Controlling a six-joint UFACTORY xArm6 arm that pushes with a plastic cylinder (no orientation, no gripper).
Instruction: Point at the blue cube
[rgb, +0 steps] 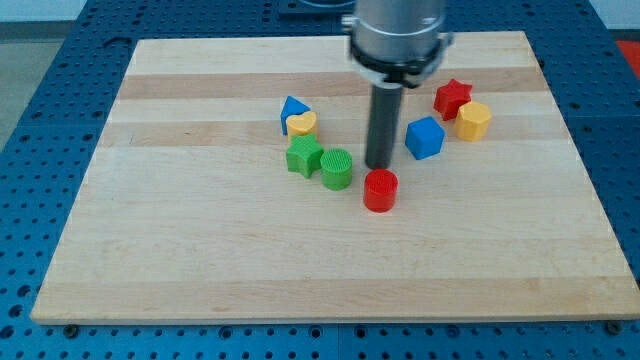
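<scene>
The blue cube sits on the wooden board, right of centre. My tip is at the end of the dark rod, a short way to the cube's left and slightly lower in the view, not touching it. A red cylinder stands just below my tip.
A red star and a yellow hexagonal block lie to the right of the blue cube. A green star-like block and a green cylinder lie left of my tip. A blue triangular block and a yellow heart-like block lie at upper left.
</scene>
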